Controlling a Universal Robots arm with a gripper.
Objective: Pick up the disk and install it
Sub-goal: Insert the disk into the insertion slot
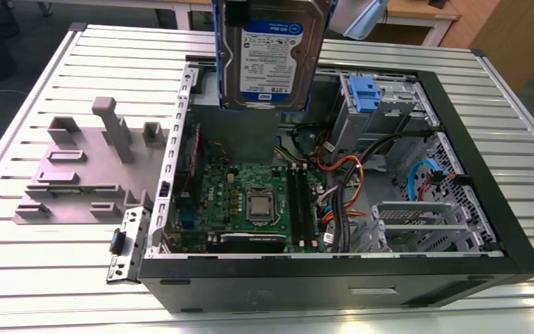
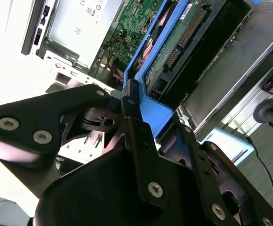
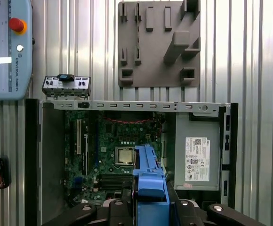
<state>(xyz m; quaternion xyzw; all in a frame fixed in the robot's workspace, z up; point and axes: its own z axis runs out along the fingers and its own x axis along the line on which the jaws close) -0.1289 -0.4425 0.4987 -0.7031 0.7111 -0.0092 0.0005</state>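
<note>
The disk [image 1: 272, 56], a silver hard drive with a white-and-blue label in a blue caddy, hangs upright above the far side of the open computer case [image 1: 489, 229], its label facing the exterior view. My gripper [image 2: 148, 113] is shut on the blue caddy's end tab, and one black finger [image 2: 135, 136] lies against that tab. In the first wrist view the caddy [image 3: 148, 176] stands edge-on over the motherboard [image 3: 113, 141], with the gripper [image 3: 150, 207] clamped around it.
The case lies on its side on a slatted metal table [image 1: 26, 278]. Inside are the motherboard [image 1: 248, 202], cables, a drive bay with a blue clip [image 1: 364, 94] and a grey power-supply box [image 3: 197, 155]. A grey fixture plate [image 1: 81, 167] lies on the exterior view's left. A teach pendant [image 3: 7, 47] rests nearby.
</note>
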